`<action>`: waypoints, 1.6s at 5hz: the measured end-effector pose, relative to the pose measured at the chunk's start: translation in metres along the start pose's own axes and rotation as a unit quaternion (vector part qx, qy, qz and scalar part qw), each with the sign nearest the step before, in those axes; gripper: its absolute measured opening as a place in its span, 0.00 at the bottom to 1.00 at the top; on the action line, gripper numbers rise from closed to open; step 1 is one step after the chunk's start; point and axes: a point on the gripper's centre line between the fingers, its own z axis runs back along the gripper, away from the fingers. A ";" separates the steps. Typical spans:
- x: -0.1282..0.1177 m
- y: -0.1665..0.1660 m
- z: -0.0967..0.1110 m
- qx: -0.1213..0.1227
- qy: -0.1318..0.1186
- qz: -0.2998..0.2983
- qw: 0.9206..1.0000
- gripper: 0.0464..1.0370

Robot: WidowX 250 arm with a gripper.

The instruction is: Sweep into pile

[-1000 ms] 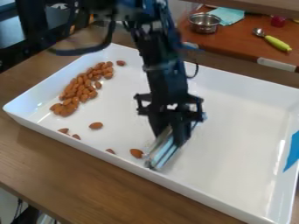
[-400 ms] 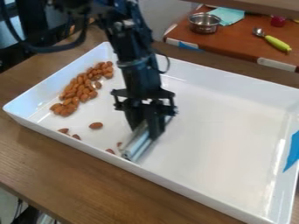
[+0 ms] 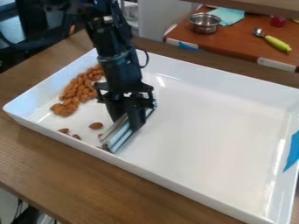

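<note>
Almonds [image 3: 76, 92] prob. light & hard, w/ dry skins; they'd slide or roll easily on the slick floor of the white tray [image 3: 216, 142], so a quick shove could scatter them. Best not pinched one by one; push low & slow w/ the metal bar [image 3: 119, 134], which looks stiff, fairly light, maybe a bit slippery if gripped off-ctr. Mid-length is the place to take it, & that's approx where the hand [image 3: 128, 124] has it: fingers clamped on the bar, one each side, left of ctr in frame. Bar looks long, straight, silvery, w/ pale bluish strips & a groove along it; it slants from mid-frame down-left, lower end near the tray's near wall, touching or not I can't tell. Almonds are brown, small, oval w/ pointed tips; most sit in a long, loose heap toward upper left of frame, inside the tray, its top end partly behind the arm [image 3: 116, 65]. Strays lie lower left: a lone almond [image 3: 95, 125] just beside the bar, plus a couple by the near wall, partly hidden by its rim. Sweep looks well along; strays prob. need a push up-left, keeping the bar low so none slip under.
</note>
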 end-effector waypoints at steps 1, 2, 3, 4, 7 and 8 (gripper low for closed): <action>0.000 0.013 0.001 0.012 -0.012 -0.004 1.000 0.34; 0.001 0.032 0.004 0.025 -0.020 0.004 0.999 0.34; 0.002 0.046 0.007 0.034 -0.019 0.007 0.999 0.34; 0.003 0.063 0.010 0.044 0.003 0.009 0.999 0.34; -0.008 0.080 0.028 0.043 0.032 0.032 0.998 0.34; -0.005 0.050 0.053 -0.035 0.020 0.038 0.998 0.34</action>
